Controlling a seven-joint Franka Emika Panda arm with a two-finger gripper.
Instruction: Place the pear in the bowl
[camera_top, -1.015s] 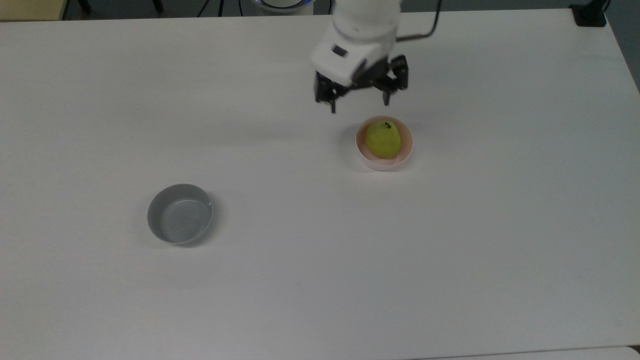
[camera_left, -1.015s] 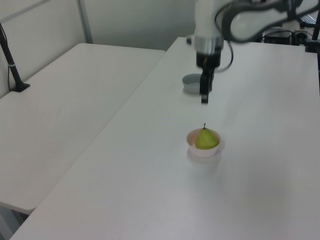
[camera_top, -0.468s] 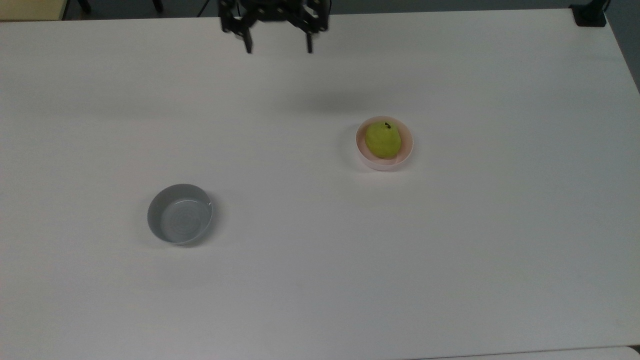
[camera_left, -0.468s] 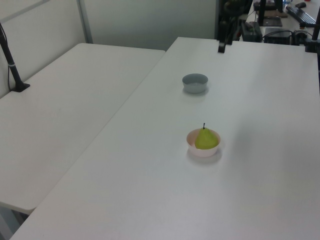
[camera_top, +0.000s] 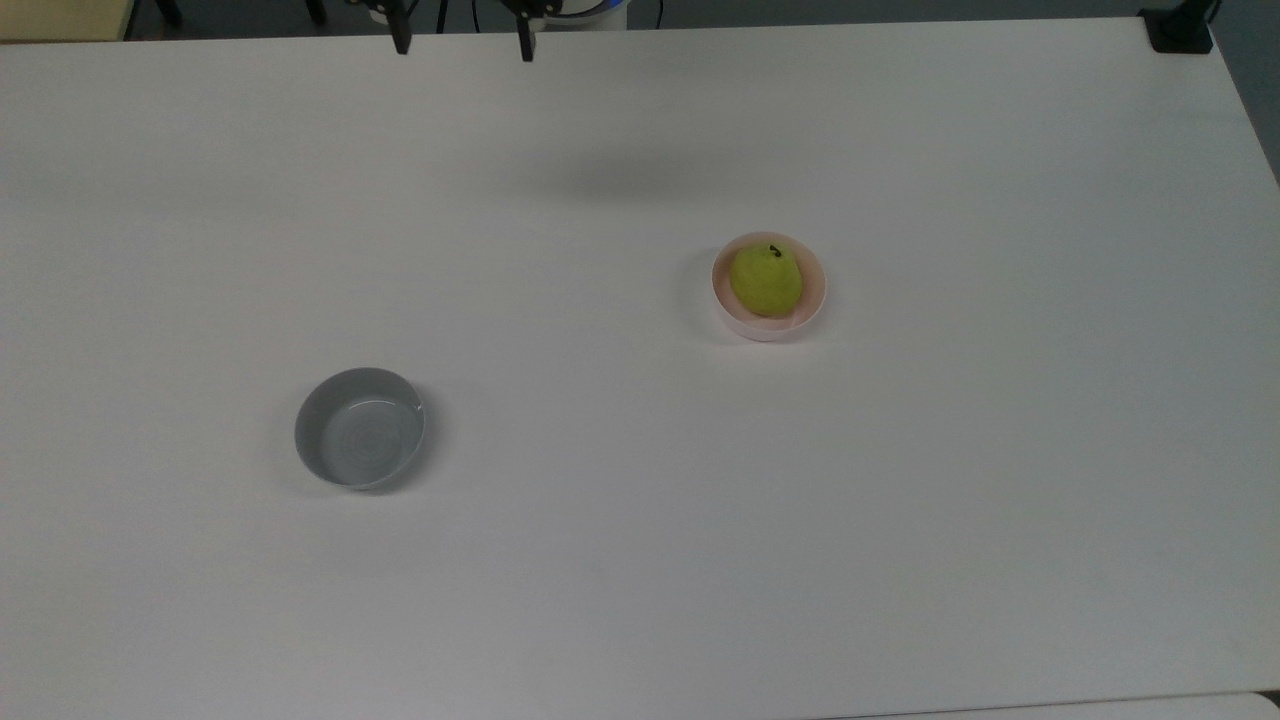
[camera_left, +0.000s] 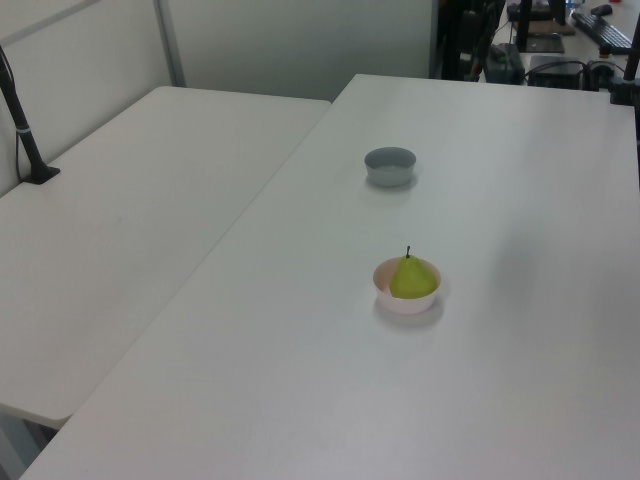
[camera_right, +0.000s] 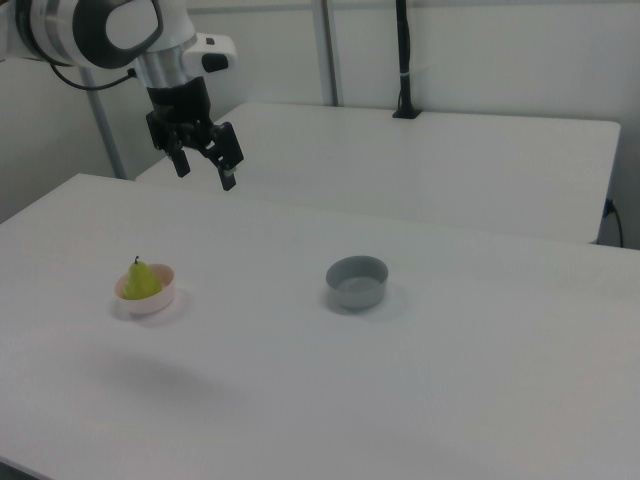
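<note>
The pear (camera_top: 766, 279) sits upright inside the pink bowl (camera_top: 813, 297), stem up, on the top view's right half of the tabletop (camera_top: 900, 520), so the placing looks done as far as the pictures show. The gripper (camera_right: 203, 164) hangs high above the tabletop's far edge with its fingers spread and nothing between them, well apart from the bowl, while the grey bowl (camera_top: 359, 428) stands empty and well apart on the top view's left. Judging from this, nothing is left but for the arm to come to rest.
</note>
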